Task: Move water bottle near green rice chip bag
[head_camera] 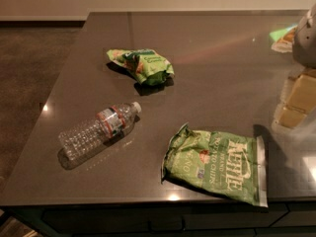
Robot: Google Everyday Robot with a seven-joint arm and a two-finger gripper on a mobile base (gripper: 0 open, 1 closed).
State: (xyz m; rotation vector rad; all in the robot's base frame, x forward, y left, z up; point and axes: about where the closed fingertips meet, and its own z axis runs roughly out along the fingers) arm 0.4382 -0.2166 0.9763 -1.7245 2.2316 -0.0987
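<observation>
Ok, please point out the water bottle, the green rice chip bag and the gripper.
water bottle (98, 129): camera view, middle of ribbed body.
green rice chip bag (143, 66): camera view, crumpled middle.
gripper (307, 39): camera view, grey body at right edge.

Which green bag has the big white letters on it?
The large flat Kettle bag by the table's front edge. The green rice chip bag farther back is smaller, bunchy, with orange print. The gripper sits at the view's right edge.
</observation>
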